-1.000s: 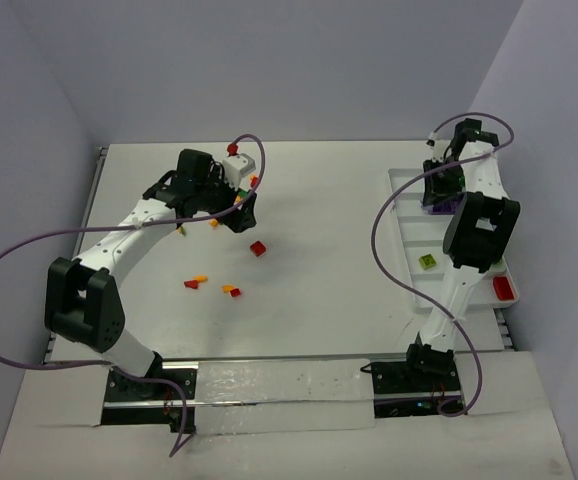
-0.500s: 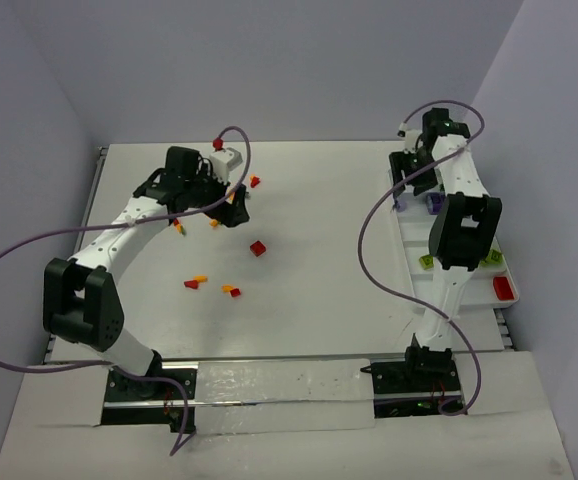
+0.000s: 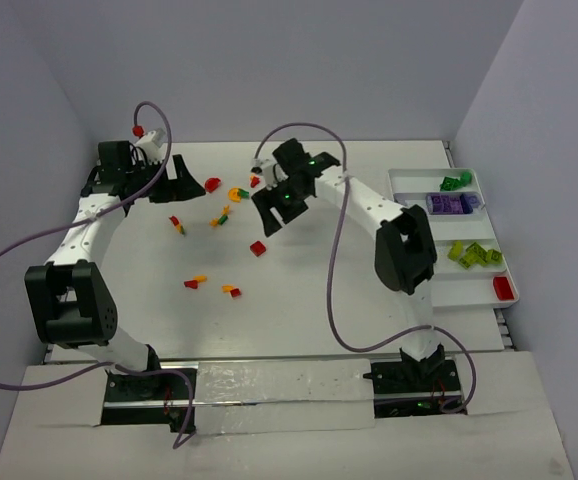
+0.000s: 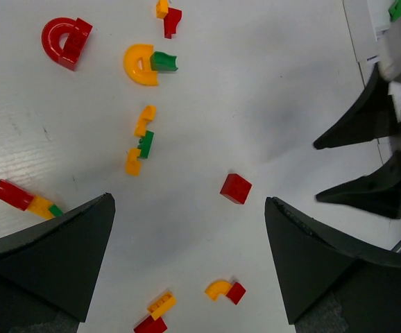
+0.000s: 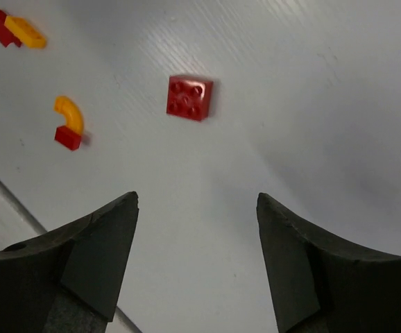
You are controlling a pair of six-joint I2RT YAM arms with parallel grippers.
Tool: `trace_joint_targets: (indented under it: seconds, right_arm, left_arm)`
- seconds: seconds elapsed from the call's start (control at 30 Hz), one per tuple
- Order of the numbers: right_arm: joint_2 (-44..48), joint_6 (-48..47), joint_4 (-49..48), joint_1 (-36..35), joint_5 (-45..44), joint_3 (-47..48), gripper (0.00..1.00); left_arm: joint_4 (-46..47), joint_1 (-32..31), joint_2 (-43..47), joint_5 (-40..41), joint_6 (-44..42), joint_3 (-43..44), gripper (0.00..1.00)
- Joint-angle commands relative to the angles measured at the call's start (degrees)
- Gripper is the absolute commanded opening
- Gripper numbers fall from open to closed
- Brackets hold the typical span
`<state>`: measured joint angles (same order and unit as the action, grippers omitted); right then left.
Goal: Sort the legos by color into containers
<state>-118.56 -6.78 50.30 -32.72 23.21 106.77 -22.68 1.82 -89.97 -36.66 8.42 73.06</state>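
Note:
Loose legos lie in the middle of the table: a red arch (image 3: 212, 184), an orange arch with a green piece (image 3: 236, 193), a square red brick (image 3: 258, 248) and small red-orange bits (image 3: 196, 282). My right gripper (image 3: 272, 215) hovers open just beyond the red brick (image 5: 189, 97), nothing between its fingers (image 5: 197, 198). My left gripper (image 3: 194, 180) stands wide open and empty at the left, looking down on the red arch (image 4: 66, 41) and the red brick (image 4: 236, 188). The white tray (image 3: 449, 292) on the right holds green (image 3: 456, 182), purple (image 3: 452, 203), lime (image 3: 474, 254) and red (image 3: 504, 288) legos in separate compartments.
A clear plastic strip (image 3: 279, 385) runs along the near edge between the arm bases. Purple cables loop over both arms. Walls close in at the back and both sides. In the left wrist view the right gripper's fingers (image 4: 356, 135) show at the right edge.
The right arm swung from the tray to the table's middle and its jaws opened. The left arm shifted a little to the left, still near the legos.

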Motion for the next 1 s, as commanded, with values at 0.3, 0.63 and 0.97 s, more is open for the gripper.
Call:
trace_joint_targets:
  seconds: [0.3, 0.63, 0.97]
  right_arm:
    - [-14.5, 5.7, 3.4, -8.8, -14.4, 16.3, 0.95]
    - [-16.9, 5.2, 2.3, -9.9, -14.3, 13.5, 0.86]
    - [-19.2, 4.9, 0.4, -11.2, -17.4, 11.7, 0.74]
  left_arm:
    - [-0.4, 2.1, 1.4, 1.2, 3.4, 2.3, 0.99]
    - [-0.3, 2.3, 0.5, 0.8, 3.4, 2.4, 0.99]
    - [-1.0, 2.3, 0.1, 1.0, 2.8, 2.3, 0.99]
